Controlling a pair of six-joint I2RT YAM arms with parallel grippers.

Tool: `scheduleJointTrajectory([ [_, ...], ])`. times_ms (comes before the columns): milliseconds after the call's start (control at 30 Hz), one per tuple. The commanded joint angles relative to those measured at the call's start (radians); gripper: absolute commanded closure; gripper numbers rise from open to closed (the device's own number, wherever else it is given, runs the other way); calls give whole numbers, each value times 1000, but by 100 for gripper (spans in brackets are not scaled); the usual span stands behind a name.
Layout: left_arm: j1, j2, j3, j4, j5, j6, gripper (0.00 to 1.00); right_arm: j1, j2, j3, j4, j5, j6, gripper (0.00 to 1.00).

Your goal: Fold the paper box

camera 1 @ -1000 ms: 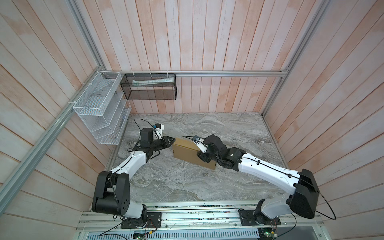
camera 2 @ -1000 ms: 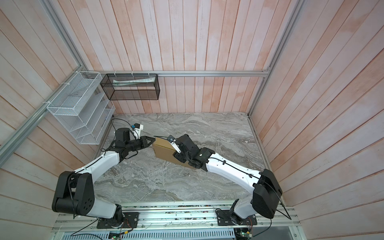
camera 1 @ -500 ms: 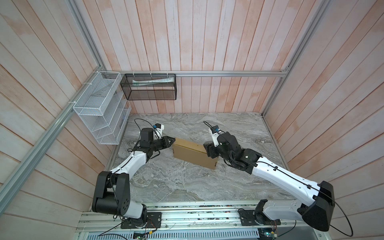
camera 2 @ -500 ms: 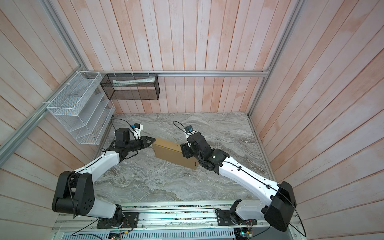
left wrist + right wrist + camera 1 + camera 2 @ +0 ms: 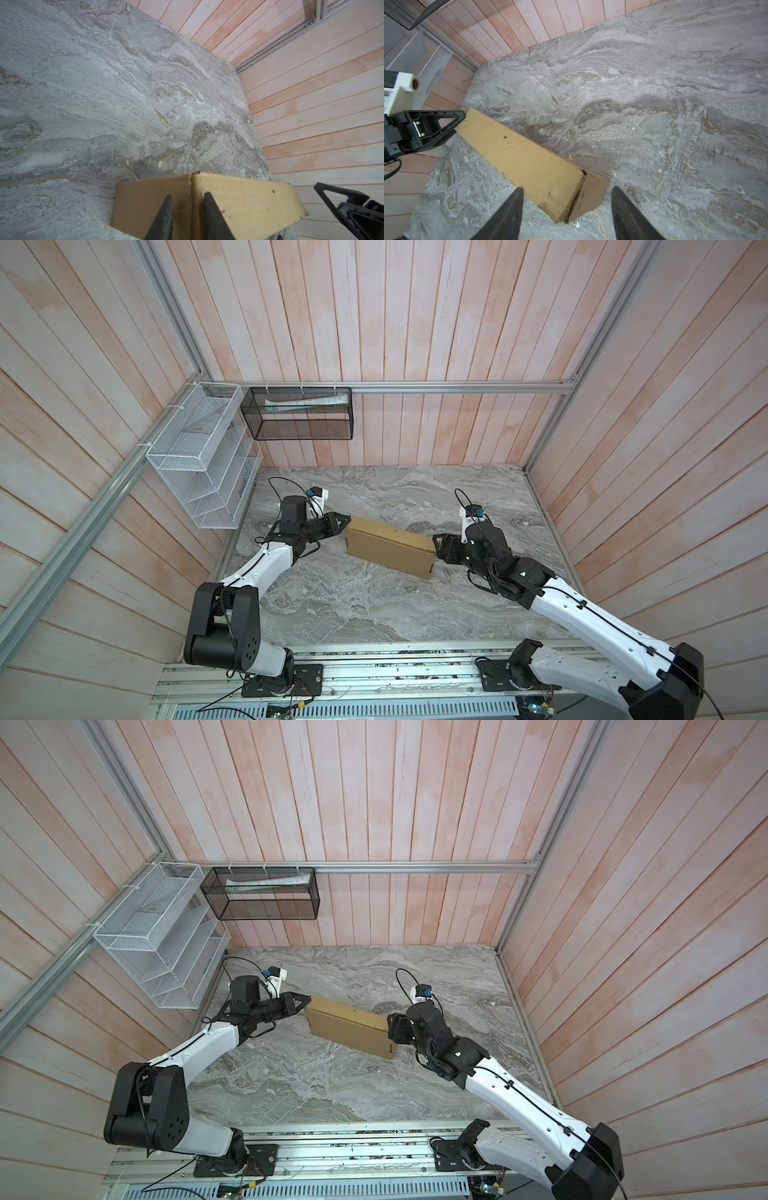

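Note:
The paper box (image 5: 388,547) (image 5: 349,1025) is a closed tan cardboard box standing on one long side on the marble, slanting from far left to near right. My left gripper (image 5: 343,524) (image 5: 302,1003) is shut on its left end; in the left wrist view the two fingers (image 5: 166,214) pinch the corner of the box (image 5: 239,199) with only a narrow gap. My right gripper (image 5: 436,549) (image 5: 566,188) is open at the box's right end. Its fingers (image 5: 508,214) straddle that end of the box (image 5: 525,158) with free space on both sides.
A white wire rack (image 5: 199,460) hangs on the left wall and a black mesh basket (image 5: 299,412) on the back wall, both above the grey marble table top (image 5: 374,614). Wooden walls close three sides. A metal rail (image 5: 374,668) runs along the front.
My right gripper has drawn back from over the middle of the box to its right end. The left gripper and the box have stayed put.

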Motion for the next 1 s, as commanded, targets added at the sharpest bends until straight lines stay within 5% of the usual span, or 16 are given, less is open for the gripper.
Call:
scheduleJointTrajectory([
  [0,4,13,-32,-50,-14,23,72,-19,-22,-47,29,-48,88,33],
  [967,3,16,-34,-55,-12,30,72,-115,-42,-214,232,-205,158,43],
])
